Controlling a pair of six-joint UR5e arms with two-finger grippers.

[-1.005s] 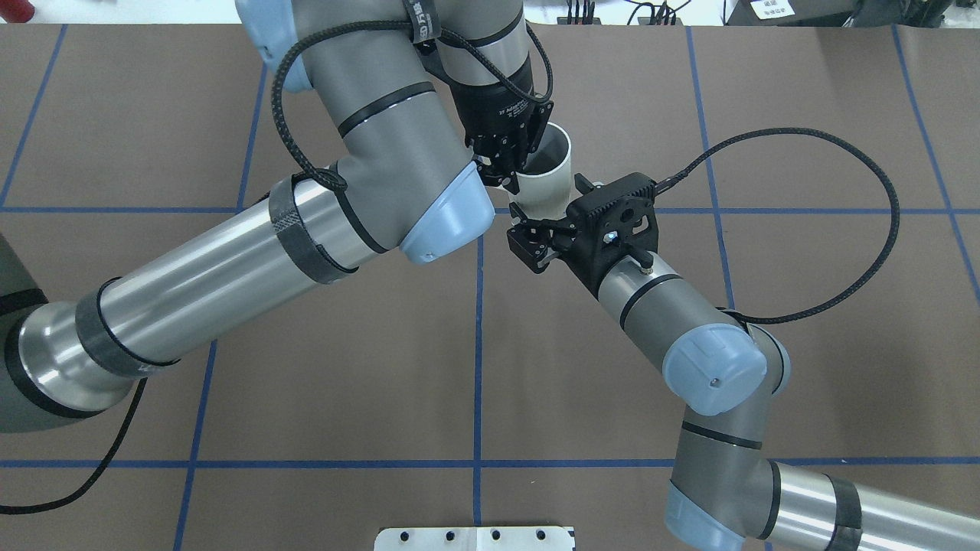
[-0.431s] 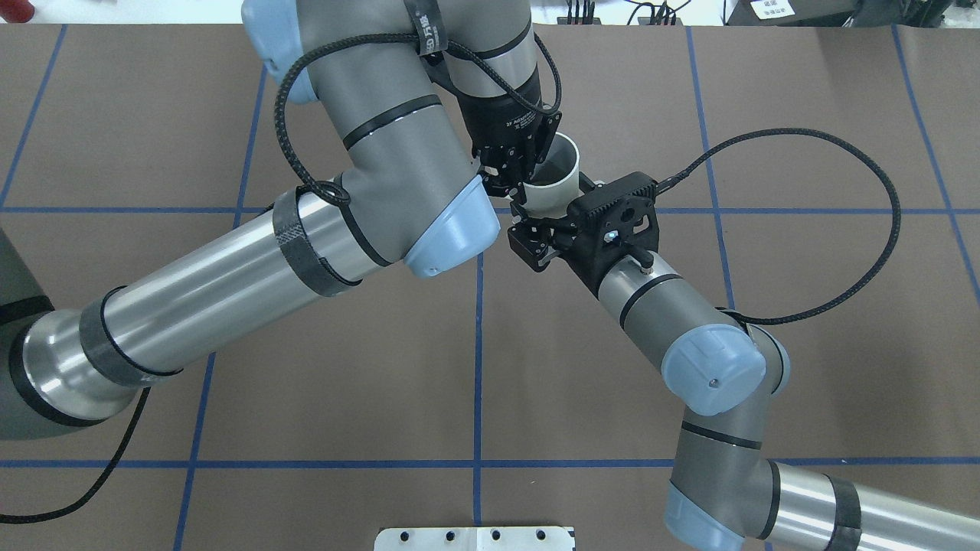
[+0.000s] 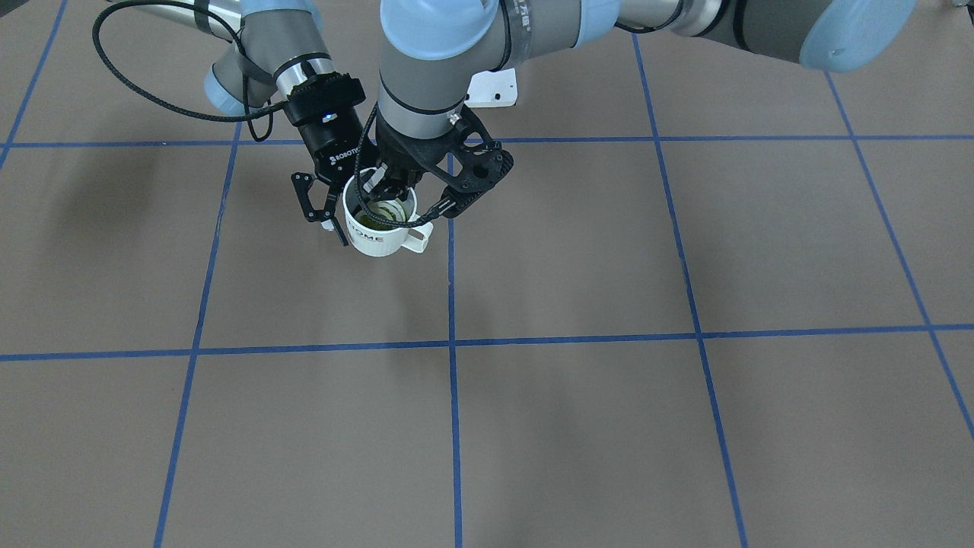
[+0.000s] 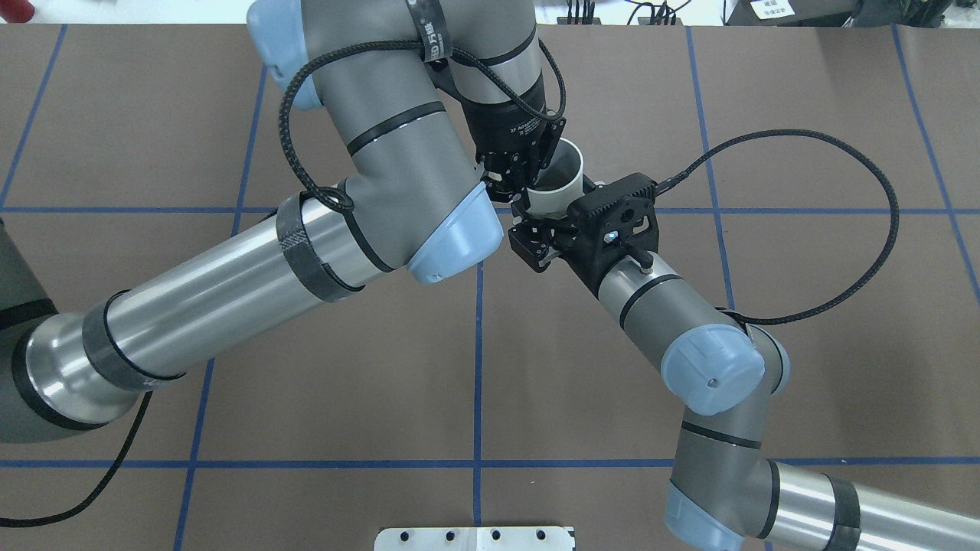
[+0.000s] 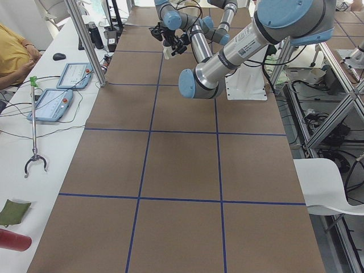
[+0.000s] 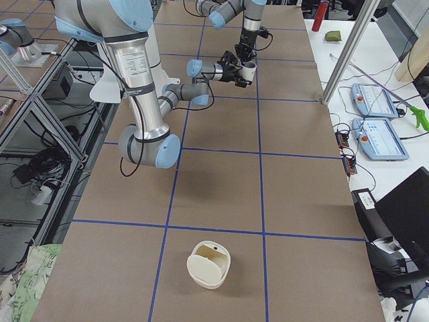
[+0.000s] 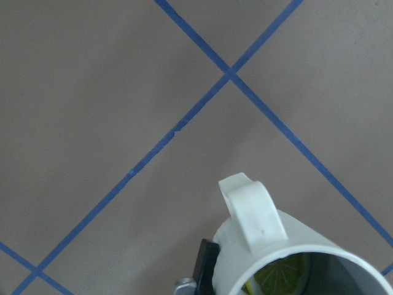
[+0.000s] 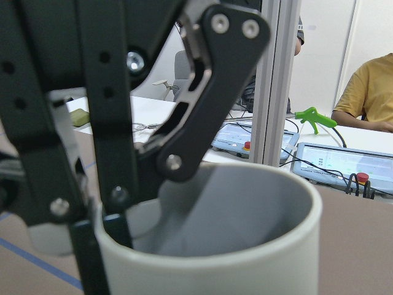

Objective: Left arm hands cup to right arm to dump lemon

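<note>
Nearest thing from the right end is a cream tub [image 6: 209, 265] on the table [image 6: 301, 221], just beside a crosswise blue line [image 6: 159, 268] and well apart from the arms, so there's lots of room between them. Off the table's operator-side edge sits a white bench with two pendants [image 6: 379, 137], well clear of the action. Farther up, the right arm [image 4: 674, 321] reaches in low and the left arm [image 4: 230, 283] comes over the top, and they meet near the middle of the table's width, away from both long edges. The cup [image 3: 378, 228] hangs in the air there, roughly upright, with its handle toward the left end. The left hand [image 3: 384, 190] is clamped on the rim, one finger inside and one outside. The right hand [image 4: 555, 213] is spread wide with the cup's lower body between its fingers. I can't tell if the pads actually touch the wall. The lemon [image 3: 378, 217] is down in the cup, only partly showing past the left fingers. From overhead the left hand and wrist cover the cup's bottom. The right hand's far finger is hidden behind the cup in the front view. The HOME lettering is hard to make out.
</note>
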